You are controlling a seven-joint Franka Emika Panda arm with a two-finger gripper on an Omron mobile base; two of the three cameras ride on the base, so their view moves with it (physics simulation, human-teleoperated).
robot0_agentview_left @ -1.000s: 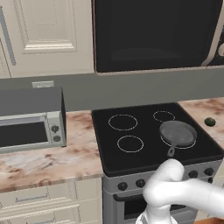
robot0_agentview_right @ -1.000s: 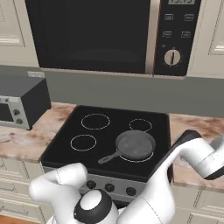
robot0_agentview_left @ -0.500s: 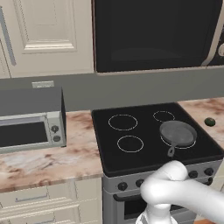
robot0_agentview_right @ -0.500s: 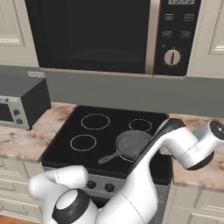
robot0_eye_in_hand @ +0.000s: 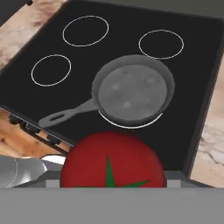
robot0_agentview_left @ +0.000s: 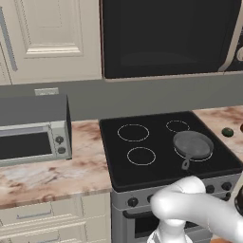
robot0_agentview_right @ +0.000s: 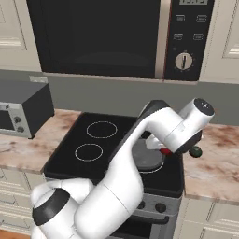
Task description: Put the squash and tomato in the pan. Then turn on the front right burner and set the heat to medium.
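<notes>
Carrying tomato (robot0_eye_in_hand: 112, 161), clamped in claw (robot0_agentview_right: 161, 148); pan (robot0_eye_in_hand: 133, 91) empty just ahead; release advised only once centred above it.

In the hand view the tomato (robot0_eye_in_hand: 112, 161) hides the finger tips, and its lower part is cut off. In the right base view the arm covers most of the pan (robot0_agentview_right: 145, 158) and the tomato (robot0_agentview_right: 165, 151); the squash (robot0_agentview_right: 195, 151) on the worktop is too small to make out.
</notes>
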